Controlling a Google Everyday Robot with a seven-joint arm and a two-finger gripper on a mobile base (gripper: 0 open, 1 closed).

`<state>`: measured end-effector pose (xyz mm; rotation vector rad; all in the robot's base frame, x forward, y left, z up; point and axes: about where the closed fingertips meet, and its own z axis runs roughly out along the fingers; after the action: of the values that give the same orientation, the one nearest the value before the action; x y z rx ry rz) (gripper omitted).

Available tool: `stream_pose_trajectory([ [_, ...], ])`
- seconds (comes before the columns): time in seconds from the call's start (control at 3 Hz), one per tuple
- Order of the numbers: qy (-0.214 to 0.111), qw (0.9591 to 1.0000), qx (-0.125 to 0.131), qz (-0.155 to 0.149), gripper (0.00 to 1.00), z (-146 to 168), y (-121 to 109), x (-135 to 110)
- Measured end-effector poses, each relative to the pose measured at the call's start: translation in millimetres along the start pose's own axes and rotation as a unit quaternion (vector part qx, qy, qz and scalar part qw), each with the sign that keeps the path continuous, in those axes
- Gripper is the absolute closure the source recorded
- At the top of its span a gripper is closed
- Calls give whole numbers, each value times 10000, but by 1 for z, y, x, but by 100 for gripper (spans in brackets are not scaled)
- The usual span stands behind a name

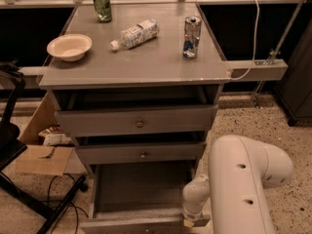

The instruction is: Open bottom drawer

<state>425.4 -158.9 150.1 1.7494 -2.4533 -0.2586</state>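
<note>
The bottom drawer (141, 186) of the grey cabinet stands pulled out, and its plain grey inside shows. Its slim front (131, 224) lies at the lower edge of the view, and its knob just shows. My white arm (243, 184) reaches down from the right. My gripper (191, 219) is at the right part of that drawer's front, low in the view. The mid-sized drawer (141, 153) and the tall top drawer (139, 121) above it each stand a little way out.
On the cabinet top (146, 62) are a white bowl (69, 47), a green can (102, 5), a plastic bottle (134, 33) lying on its side and a silver can (191, 36). Cardboard (41, 157) and a black stand (12, 130) are on the floor at the left.
</note>
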Motion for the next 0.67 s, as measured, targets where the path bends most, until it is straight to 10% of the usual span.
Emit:
stream_pose_trajectory([
  [0.67, 0, 9997, -208, 106, 100, 6, 20, 9],
])
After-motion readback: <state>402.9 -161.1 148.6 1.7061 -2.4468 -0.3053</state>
